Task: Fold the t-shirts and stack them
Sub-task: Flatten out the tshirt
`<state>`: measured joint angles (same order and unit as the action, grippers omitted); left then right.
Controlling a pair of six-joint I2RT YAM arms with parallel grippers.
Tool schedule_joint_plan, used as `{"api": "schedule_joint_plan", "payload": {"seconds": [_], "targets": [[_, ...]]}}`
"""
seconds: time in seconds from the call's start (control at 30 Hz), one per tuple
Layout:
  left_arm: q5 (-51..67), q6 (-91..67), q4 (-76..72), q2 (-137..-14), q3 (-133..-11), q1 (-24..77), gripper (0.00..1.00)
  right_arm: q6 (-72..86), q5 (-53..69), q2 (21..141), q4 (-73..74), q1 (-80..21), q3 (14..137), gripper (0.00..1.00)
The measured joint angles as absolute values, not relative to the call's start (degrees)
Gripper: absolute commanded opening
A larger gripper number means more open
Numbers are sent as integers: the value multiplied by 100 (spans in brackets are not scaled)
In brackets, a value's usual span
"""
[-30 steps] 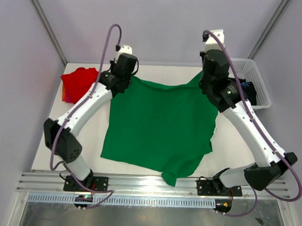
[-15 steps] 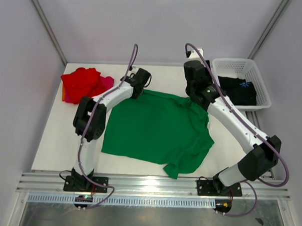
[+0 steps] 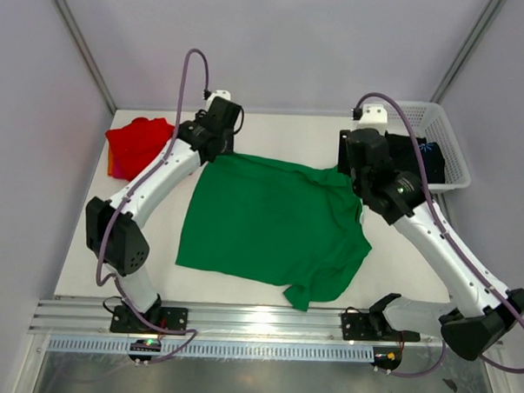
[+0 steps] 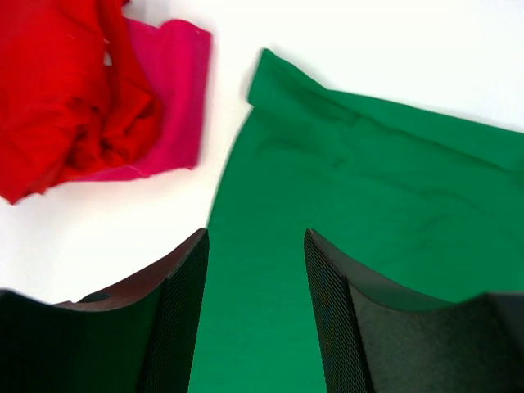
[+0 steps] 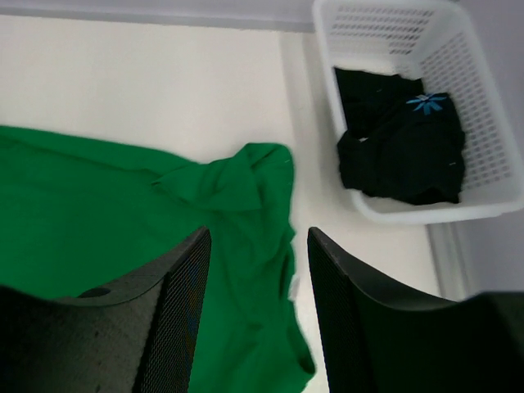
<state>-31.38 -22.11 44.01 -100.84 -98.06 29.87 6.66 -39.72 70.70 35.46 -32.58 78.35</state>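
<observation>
White basket (image 3: 456,154) sits on table's (image 3: 130,236) far-right corner.

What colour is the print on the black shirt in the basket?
Blue print, clearest in the right wrist view.

Pale walls (image 3: 277,40), white table (image 3: 282,136), metal rail (image 3: 265,323)

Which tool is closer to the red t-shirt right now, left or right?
Left. The left tool hovers open over the green t-shirt's far-left corner, beside the red t-shirt. The right tool is over the green t-shirt's opposite corner, by the basket.
</observation>
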Motion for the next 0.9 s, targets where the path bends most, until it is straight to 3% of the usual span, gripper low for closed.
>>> {"api": "schedule_joint_plan", "payload": {"seconds": [0.2,0.47,0.9], "targets": [[-2408,-2689,4410,-9994,-9102,2995,52,2016,-2606,6372,3920,-3317,6823,55],[-1865,-3109,4519,-10634,-8700,3109,52,3194,-1219,6337,4215,-3498,5548,56],[-1173,-3454,4032,-11539,-8715,3192,52,3636,-847,6807,4292,-3529,5312,55]]}}
